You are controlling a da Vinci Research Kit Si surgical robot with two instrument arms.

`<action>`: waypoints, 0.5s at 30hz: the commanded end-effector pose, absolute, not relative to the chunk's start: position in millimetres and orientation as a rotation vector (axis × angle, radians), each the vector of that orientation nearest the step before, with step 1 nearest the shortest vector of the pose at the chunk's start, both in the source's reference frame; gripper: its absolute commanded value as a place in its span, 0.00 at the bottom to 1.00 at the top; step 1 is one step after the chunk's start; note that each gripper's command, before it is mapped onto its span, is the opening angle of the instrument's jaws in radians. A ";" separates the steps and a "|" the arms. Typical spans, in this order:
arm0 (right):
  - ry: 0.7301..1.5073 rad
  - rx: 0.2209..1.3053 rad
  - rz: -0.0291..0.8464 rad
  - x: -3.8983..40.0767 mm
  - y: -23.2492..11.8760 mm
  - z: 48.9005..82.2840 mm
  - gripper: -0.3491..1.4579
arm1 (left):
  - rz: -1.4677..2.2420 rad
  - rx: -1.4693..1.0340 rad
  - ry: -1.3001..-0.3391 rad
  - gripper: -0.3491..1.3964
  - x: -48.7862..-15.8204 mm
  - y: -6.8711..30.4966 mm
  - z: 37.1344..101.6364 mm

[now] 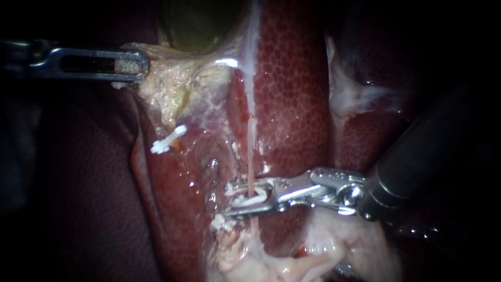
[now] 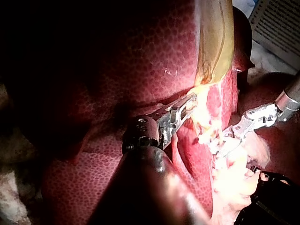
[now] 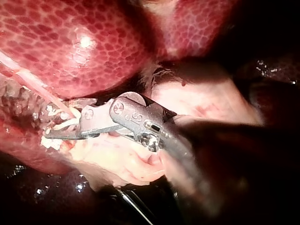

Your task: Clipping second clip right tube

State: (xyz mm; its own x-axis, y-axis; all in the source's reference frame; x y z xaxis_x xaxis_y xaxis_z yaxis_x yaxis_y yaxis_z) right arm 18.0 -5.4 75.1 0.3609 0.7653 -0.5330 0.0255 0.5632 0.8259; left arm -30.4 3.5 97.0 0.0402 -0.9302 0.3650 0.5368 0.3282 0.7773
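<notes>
A thin pink tube (image 1: pixel 252 156) runs down over the liver (image 1: pixel 292 94). My right instrument (image 1: pixel 232 198) comes in from the right with its jaws astride this tube, still partly open, holding an open white clip (image 1: pixel 253 200) around it. Just below the jaws, another white clip (image 1: pixel 222 223) sits in pale tissue by the same tube. The right wrist view shows those jaws (image 3: pixel 51 133) at the tube (image 3: pixel 33 86). My left instrument (image 1: pixel 136 65), at the upper left, is shut on pale tissue at the base of the greenish gallbladder (image 1: pixel 198 21) and holds it taut; its jaws (image 2: pixel 187 105) also show in the left wrist view.
A separate white clip (image 1: pixel 168 140) stands out of the tissue left of the tube. Pale fatty tissue (image 1: pixel 323 250) bulges under the right instrument's shaft. Dark red liver (image 1: pixel 94 209) fills the left side. A white grille (image 2: pixel 276 23) lies beyond the liver.
</notes>
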 end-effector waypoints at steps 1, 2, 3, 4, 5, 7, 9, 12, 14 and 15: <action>1.113 0.870 0.560 18.0 -5.3 75.0 0.00 | -1.198 0.500 -0.986 0.00 -30.3 3.4 97.1; 1.109 0.883 0.564 17.9 -5.3 75.0 0.00 | -1.198 0.500 -0.986 0.00 -30.3 3.4 97.1; 1.109 0.885 0.561 17.9 -5.3 75.1 0.00 | -1.198 0.500 -0.986 0.00 -30.3 3.4 97.1; 1.107 0.886 0.568 17.9 -5.2 75.1 0.00 | -1.198 0.500 -0.986 0.00 -30.4 3.4 97.1; 1.107 0.886 0.568 17.9 -5.2 75.1 0.00 | -1.198 0.500 -0.986 0.00 -30.4 3.4 97.1; 1.105 0.889 0.573 17.9 -5.3 75.0 0.00 | -1.198 0.500 -0.986 0.00 -30.3 3.4 97.1; 1.105 0.890 0.572 17.8 -5.3 75.0 0.00 | -1.198 0.500 -0.986 0.00 -30.3 3.4 97.1; 1.103 0.894 0.576 17.7 -5.3 75.0 0.00 | -1.198 0.500 -0.986 0.00 -30.3 3.4 97.1; 1.100 0.898 0.581 17.7 -5.3 75.0 0.00 | -1.198 0.500 -0.986 0.00 -30.3 3.4 97.1; 1.101 0.898 0.580 17.7 -5.3 75.0 0.00 | -1.198 0.500 -0.986 0.00 -30.3 3.4 97.0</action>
